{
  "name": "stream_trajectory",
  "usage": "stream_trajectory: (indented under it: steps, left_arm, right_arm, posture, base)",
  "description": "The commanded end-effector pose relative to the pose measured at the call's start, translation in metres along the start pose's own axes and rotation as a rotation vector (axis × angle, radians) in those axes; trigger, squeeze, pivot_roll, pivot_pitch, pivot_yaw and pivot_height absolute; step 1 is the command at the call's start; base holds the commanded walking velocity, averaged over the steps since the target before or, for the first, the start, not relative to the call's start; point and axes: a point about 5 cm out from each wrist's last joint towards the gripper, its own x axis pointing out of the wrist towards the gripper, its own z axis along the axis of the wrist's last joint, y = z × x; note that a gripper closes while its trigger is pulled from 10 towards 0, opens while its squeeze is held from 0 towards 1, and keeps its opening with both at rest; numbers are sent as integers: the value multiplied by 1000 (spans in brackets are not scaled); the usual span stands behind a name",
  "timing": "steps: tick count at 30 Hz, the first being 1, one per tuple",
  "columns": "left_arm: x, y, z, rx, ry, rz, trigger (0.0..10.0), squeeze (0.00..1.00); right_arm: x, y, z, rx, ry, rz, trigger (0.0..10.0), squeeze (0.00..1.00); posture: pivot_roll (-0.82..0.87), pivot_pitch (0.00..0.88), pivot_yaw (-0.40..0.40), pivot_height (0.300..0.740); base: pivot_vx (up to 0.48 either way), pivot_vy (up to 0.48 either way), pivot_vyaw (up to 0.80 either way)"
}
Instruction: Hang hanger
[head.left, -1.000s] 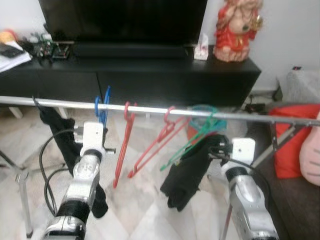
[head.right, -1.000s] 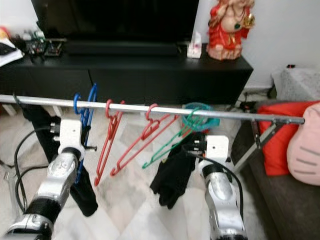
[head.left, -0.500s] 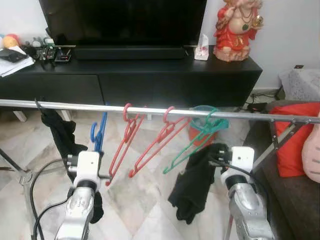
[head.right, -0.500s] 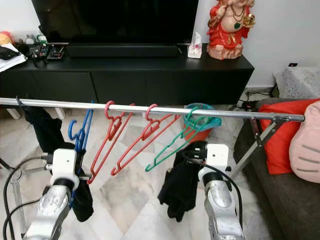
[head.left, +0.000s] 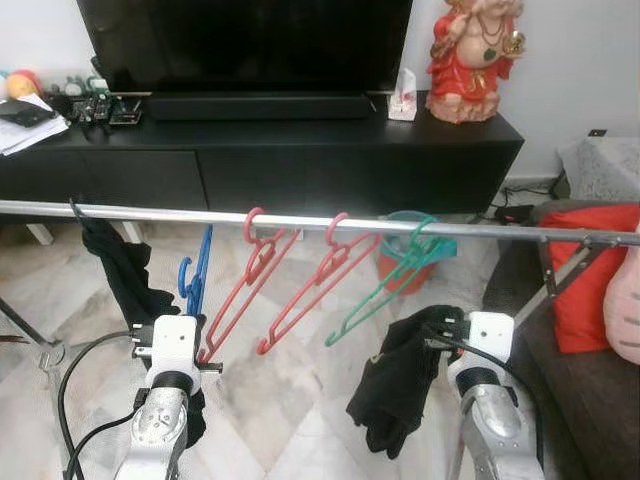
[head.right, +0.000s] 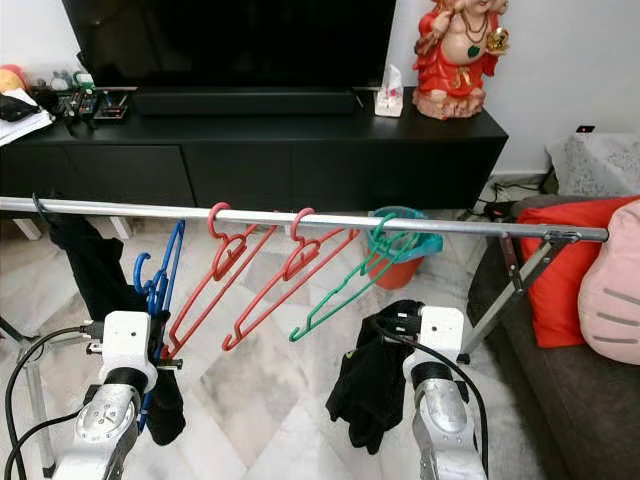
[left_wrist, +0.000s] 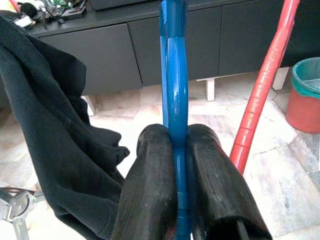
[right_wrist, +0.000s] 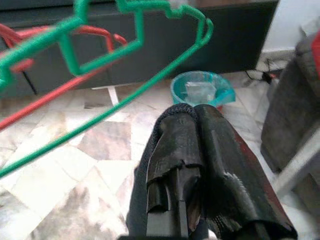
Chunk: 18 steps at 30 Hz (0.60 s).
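Change: our left gripper (left_wrist: 175, 200) has dropped below the rail (head.left: 300, 220), fingers clamped on the blue hanger (head.left: 197, 275), now off the rail.
Meaning: hanging is not done; we judge it must lift again.
Right gripper (right_wrist: 200, 165): lower too, fingers together on black cloth (head.left: 400, 385).
Room: open rail left of the red hangers (head.left: 270, 270).
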Motion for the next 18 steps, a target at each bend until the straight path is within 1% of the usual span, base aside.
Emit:
stream_trajectory:
  steps: [1,8,11,18]
  left_arm:
    - [1,-1,-3,-10,12,10,10000,0]
    - [0,-1,-6,-13,23,10,10000,0]
    - [0,-3,-10,-10,35,6,10000,0]
    - [-1,-3,-17,-7,64,9,10000,0]
  right_arm:
    - [1,-5,2,6,-23,-23,10000,0]
    - [0,-5,-1,2,-16,-26,10000,0]
    - [0,-5,-7,3,-2,-29,10000,0]
    - [-3,-6,-19,-2,42,-35,10000,0]
  posture:
    - [-62,0,-9,740]
    - [-62,0,-5,740]
    - [-60,0,-2,740]
    - [-58,0,-1,740]
  base:
    - [0,0,0]
    - [0,0,0]
    - [0,0,0]
    - [0,0,0]
